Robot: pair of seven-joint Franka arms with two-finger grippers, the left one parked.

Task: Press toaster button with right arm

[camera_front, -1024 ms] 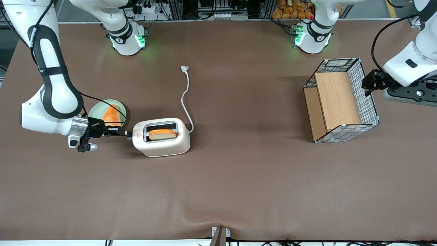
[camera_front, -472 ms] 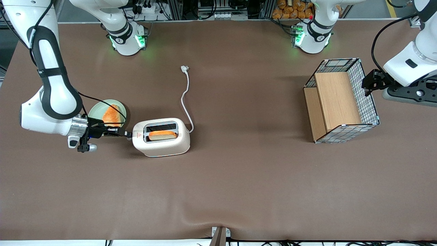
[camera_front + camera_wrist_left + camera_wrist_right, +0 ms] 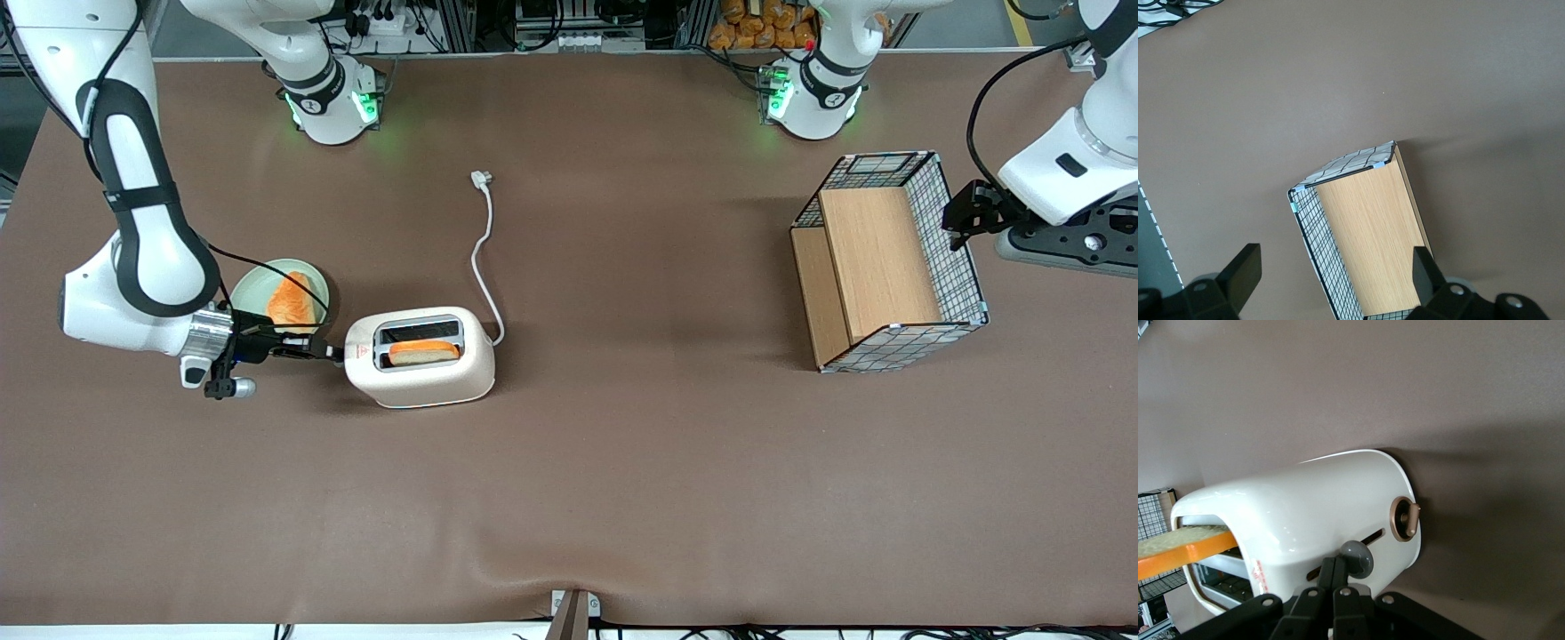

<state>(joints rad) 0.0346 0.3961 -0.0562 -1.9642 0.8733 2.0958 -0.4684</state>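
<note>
Pressing stage: gripper (image 3: 331, 352) w/ fingers closed together, tips against toaster button (image 3: 1356, 558) on narrow end of toaster (image 3: 420, 357), centre-left of front frame. Closed tips form one stiff pusher. Bread slice (image 3: 424, 352) sits in slot.

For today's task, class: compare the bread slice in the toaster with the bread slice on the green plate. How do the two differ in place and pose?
The slice in the toaster stands on edge in a slot of the toaster; the slice on the plate lies flat on the green plate, in the open. The toaster slice is partly sunk; the plate slice shows whole. Both have orange crusts. The gripper is at the toaster button.
</note>
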